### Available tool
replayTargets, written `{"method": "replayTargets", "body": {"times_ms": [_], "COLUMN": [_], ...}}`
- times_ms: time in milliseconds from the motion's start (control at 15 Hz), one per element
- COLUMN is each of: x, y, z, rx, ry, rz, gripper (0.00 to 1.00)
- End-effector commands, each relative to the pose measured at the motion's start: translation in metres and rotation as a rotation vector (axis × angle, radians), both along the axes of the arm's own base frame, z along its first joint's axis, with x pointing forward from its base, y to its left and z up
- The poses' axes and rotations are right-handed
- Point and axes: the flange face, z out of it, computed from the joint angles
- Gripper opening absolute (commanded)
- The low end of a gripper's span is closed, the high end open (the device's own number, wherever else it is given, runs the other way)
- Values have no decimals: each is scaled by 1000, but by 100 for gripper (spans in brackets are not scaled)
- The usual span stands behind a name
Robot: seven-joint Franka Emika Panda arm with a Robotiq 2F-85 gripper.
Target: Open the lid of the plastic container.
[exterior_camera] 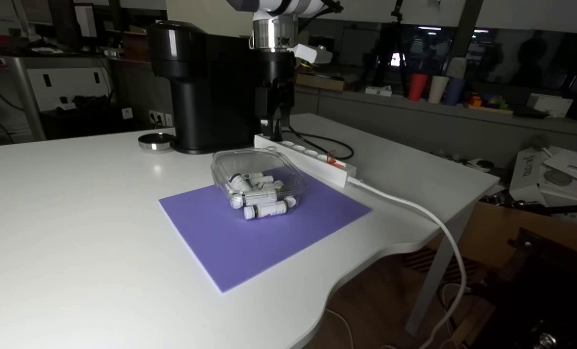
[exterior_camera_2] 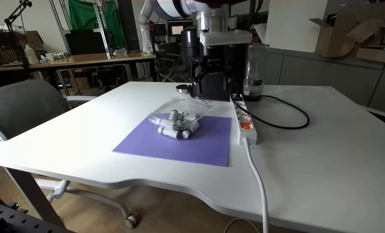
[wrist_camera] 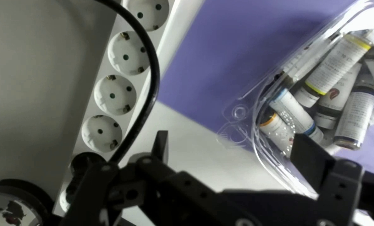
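Near tool (wrist_camera: 228, 141), lower down, plastic container (wrist_camera: 273, 160)

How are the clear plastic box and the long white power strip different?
The plastic container is see-through; the power strip is mostly white. The container is wide and boxy; the strip is long and thin. Small bottles show through the container; the strip has round sockets. Both share the same white table.
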Motion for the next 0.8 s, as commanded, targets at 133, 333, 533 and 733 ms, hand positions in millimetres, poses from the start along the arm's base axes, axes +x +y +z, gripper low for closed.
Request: {"method": "replayTargets", "body": {"times_ms": [133,333,533,733], "x": [9,6,4,3], "y": [16,19,18,17], "z": [-8,-15,-21,-24], "rx": [89,114,123,122], "ry": [49,72,80,83], "rz": [9,4,4,12], "gripper": [100,100,100,100]}}
